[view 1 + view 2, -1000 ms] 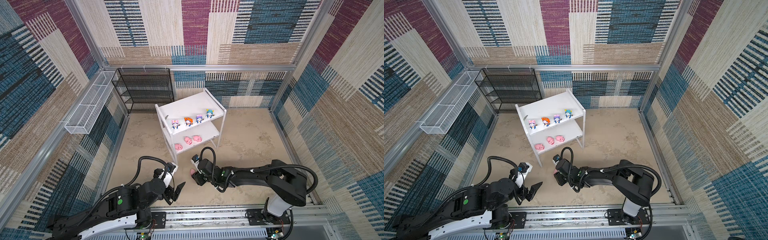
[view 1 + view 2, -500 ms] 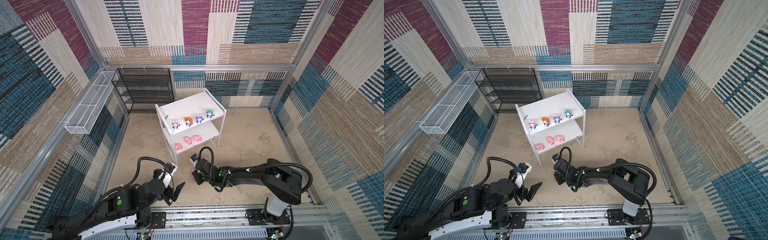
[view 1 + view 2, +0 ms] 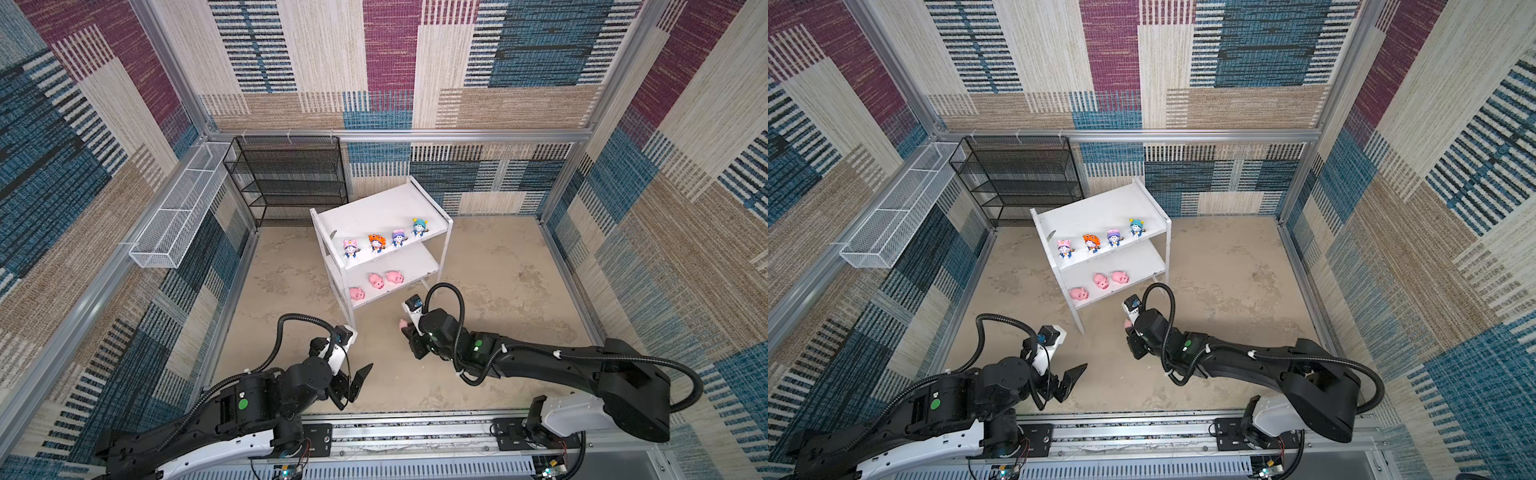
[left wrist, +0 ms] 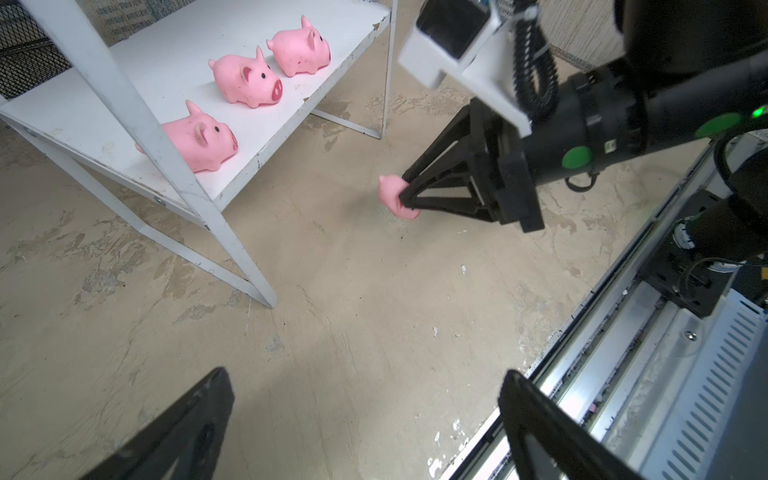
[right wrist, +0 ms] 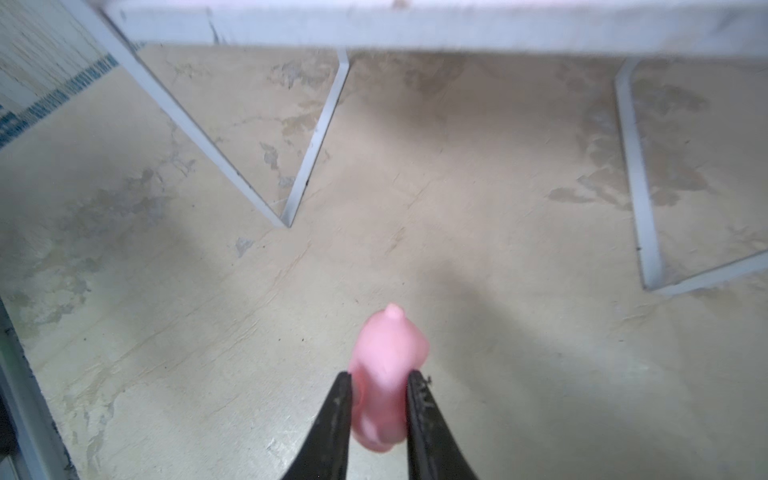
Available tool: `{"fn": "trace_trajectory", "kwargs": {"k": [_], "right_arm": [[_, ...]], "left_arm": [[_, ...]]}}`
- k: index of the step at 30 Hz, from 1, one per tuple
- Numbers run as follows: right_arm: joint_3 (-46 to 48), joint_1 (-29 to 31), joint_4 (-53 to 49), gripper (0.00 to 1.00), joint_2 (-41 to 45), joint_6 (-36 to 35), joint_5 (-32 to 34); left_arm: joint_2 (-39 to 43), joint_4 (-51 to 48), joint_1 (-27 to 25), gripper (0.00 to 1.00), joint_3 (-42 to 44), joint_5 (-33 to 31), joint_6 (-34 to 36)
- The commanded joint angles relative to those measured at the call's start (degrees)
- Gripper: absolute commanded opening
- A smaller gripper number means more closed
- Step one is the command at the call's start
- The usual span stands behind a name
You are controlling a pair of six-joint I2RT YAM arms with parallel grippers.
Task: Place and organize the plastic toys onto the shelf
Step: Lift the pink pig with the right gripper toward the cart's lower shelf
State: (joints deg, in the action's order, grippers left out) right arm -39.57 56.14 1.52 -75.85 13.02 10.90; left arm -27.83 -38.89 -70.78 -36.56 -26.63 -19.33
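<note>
The white two-tier shelf [image 3: 374, 208] [image 3: 1096, 212] stands mid-floor. Its upper board carries figurines hooded pink [image 3: 350, 248], orange [image 3: 376, 242], purple [image 3: 398, 238] and teal [image 3: 418, 227]. Three pink pigs [image 3: 376, 281] [image 4: 245, 81] stand on the lower board [image 4: 166, 54]. My right gripper [image 3: 406, 329] [image 5: 379, 378] is shut on a fourth pink pig [image 3: 402, 323] [image 3: 1127, 323] [image 4: 392, 199] [image 5: 388, 357], low over the floor just in front of the shelf. Near the front rail my left gripper [image 3: 359, 380] [image 3: 1073, 376] [image 4: 365, 374] is open and holds nothing.
A black wire-mesh rack [image 3: 286, 178] stands at the back left, against the wall. A long white wire basket [image 3: 178, 212] hangs on the left wall. The shelf's thin legs [image 5: 309, 145] reach the floor ahead of the held pig. A metal rail [image 3: 415, 432] borders the front.
My right gripper has closed on the pink pig and shifted a little toward the shelf. The left arm has not moved.
</note>
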Motion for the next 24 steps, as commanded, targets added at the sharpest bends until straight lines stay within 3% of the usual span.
{"fn": "trace_trajectory", "kwargs": {"k": [1, 9, 16, 24], "right_arm": [[-0.1, -2.3, -0.4, 0.26, 4.0, -4.1, -0.2], [-5.5, -10.3, -3.8, 0.26, 9.1, -10.6, -2.4], [-9.9, -14.8, -2.0, 0.26, 5.8, -15.3, -4.3], [-10.7, -16.6, 4.4, 0.26, 1.5, -15.8, -5.6]], "left_arm": [[-0.6, 2.7, 0.0, 1.0, 0.1, -0.2, 1.5], [-1.4, 3.8, 0.0, 1.0, 0.3, 0.1, 1.8], [-1.4, 4.7, 0.0, 1.0, 0.4, 0.1, 2.4], [-1.7, 5.0, 0.0, 1.0, 0.3, -0.2, 2.7]]}}
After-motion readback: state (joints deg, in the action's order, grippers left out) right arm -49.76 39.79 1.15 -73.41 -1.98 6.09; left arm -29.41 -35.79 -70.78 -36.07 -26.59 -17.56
